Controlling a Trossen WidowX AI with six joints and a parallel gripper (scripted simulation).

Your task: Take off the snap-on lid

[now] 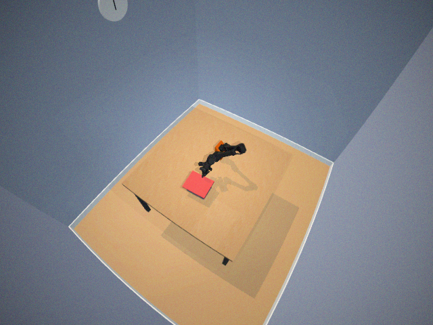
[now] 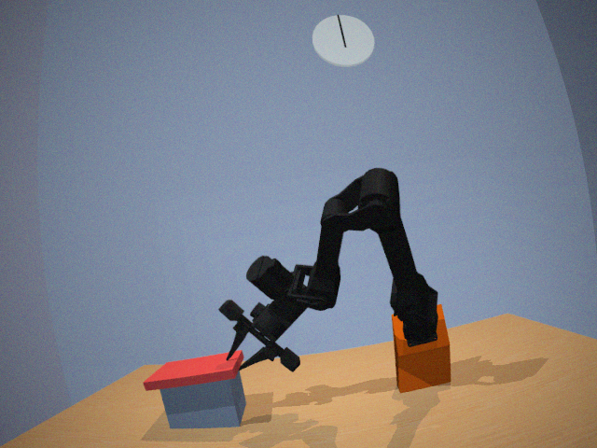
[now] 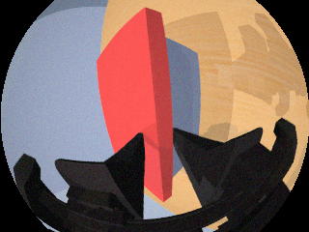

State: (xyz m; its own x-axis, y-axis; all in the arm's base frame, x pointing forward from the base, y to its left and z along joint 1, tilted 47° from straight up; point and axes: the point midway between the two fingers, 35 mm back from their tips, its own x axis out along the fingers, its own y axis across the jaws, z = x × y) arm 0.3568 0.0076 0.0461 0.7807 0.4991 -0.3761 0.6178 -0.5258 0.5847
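Observation:
The red lid [image 1: 198, 184] [image 2: 187, 371] [image 3: 127, 87] lies over the top of the blue-grey storage box [image 2: 202, 407] [image 3: 185, 82], right side up. In the exterior view it juts out past the box at the left end. Whether there is a gap between lid and box, I cannot tell. My gripper [image 1: 203, 175] [image 2: 233, 365] [image 3: 157, 134] comes down at a slant and is shut on the lid's edge nearest the arm's base. One fingertip is on the lid's top face, the other at its rim; the exact contact of the lower fingertip is hidden.
The box stands on the wooden table [image 1: 164, 168] [image 2: 337, 414]. The arm's orange base block [image 2: 423, 366] [image 1: 219, 145] stands on the same table, behind the gripper. Table edges run beyond the lid in the top view. A round clock [image 1: 114, 12] [image 2: 332, 43] hangs on the wall.

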